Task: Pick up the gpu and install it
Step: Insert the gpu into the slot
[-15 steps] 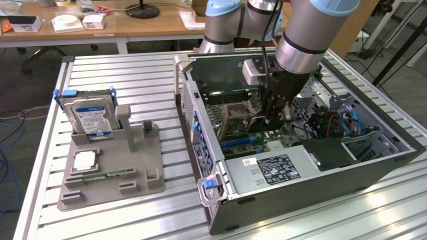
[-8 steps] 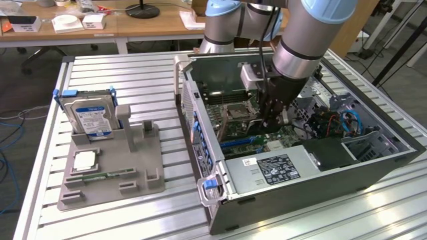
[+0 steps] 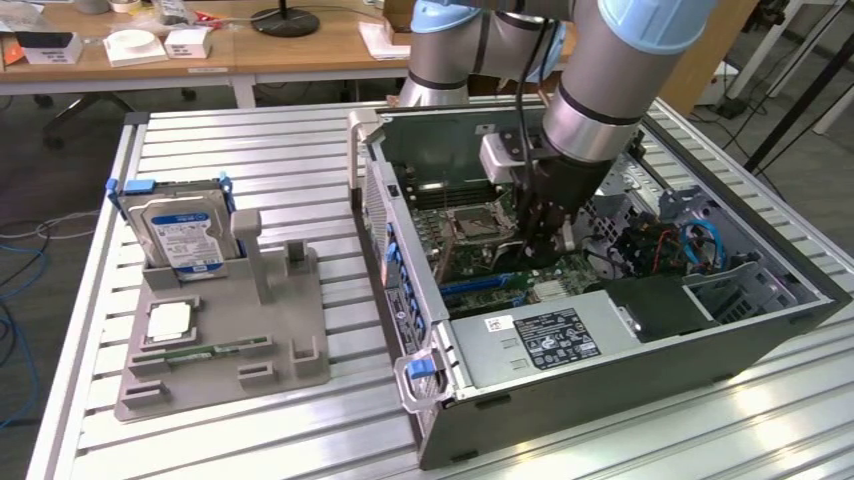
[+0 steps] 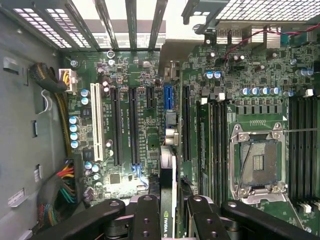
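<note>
The slatted metal table [image 3: 267, 140] carries an open computer case [image 3: 747, 340] lying on its side, its interior facing up. The robot arm [image 3: 627, 80] comes down from behind the case and reaches into its open top. Beside the case, toward the exterior view's left, a grey parts holder [image 3: 254, 340] lies flat on the table. Inside the case the green motherboard [image 4: 140, 75] covers the floor, and a silver box with a black label [image 3: 561, 340] fills the case's near corner.

A hard drive [image 3: 187, 240] with a blue-and-white label stands upright at the holder's end farthest from the case's near corner.

The gpu [image 4: 168, 185] is inside the case, held above the motherboard and seen edge-on in the wrist view, with a green logo showing on its edge. The gripper [image 4: 172, 205] is clamped on the gpu, its black fingers [image 4: 147, 215] pressed against both flat faces of the card. In the exterior view the gripper [image 3: 547, 240] hangs low over the middle of the case's motherboard. The card lines up with a short blue slot [image 4: 168, 97] among the long black slots; whether it touches the board cannot be told.

An empty processor socket [image 4: 260, 162] lies on the motherboard to one side of the card. On the holder, a square silver chip [image 3: 170, 320] lies flat and a narrow green memory stick [image 3: 200, 352] stands on its long edge.
</note>
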You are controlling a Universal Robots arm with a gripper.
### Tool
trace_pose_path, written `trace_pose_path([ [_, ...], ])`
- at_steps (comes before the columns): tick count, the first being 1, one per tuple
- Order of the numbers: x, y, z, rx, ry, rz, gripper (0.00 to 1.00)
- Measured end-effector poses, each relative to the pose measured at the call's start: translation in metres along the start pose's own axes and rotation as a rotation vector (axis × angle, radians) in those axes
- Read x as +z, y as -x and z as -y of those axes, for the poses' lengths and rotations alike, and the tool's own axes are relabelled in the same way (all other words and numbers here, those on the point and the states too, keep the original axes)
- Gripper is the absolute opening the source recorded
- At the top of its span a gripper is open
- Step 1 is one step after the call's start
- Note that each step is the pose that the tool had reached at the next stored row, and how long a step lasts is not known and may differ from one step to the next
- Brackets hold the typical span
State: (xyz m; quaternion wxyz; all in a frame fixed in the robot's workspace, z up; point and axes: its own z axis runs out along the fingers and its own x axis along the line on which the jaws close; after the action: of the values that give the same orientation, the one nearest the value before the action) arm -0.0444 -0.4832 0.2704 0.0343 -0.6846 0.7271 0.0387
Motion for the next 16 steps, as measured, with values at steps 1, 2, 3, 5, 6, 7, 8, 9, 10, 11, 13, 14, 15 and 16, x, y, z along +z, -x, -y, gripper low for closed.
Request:
trace_pose_path([
  [1, 0.0011, 0.000, -0.0001, 0.000, 0.0000, 0.0000, 0.26],
  [2, 0.0023, 0.000, -0.0005, 0.000, 0.0000, -0.0001, 0.26],
  [3, 0.0037, 0.000, -0.0010, 0.000, 0.0000, -0.0002, 0.26],
  [5, 0.0066, -0.001, -0.0040, 0.000, -0.0003, -0.0001, 0.26],
  [6, 0.0076, -0.001, -0.0055, 0.000, -0.0004, -0.0002, 0.26],
  [7, 0.0084, -0.001, -0.0060, 0.000, -0.0004, -0.0001, 0.26],
  [8, 0.0089, -0.001, -0.0065, 0.000, -0.0003, -0.0003, 0.26],
  [9, 0.0092, -0.001, -0.0073, 0.000, -0.0003, -0.0003, 0.26],
  [10, 0.0094, -0.002, -0.0083, 0.000, -0.0003, -0.0004, 0.26],
  [11, 0.0097, -0.002, -0.0094, 0.000, -0.0004, -0.0003, 0.26],
  [13, 0.0100, -0.001, -0.0113, 0.000, -0.0005, -0.0002, 0.26],
  [14, 0.0102, -0.001, -0.0121, 0.000, -0.0004, -0.0002, 0.26],
  [15, 0.0104, -0.001, -0.0132, 0.000, -0.0005, -0.0002, 0.26],
  [16, 0.0105, -0.001, -0.0142, 0.000, -0.0005, -0.0002, 0.26],
])
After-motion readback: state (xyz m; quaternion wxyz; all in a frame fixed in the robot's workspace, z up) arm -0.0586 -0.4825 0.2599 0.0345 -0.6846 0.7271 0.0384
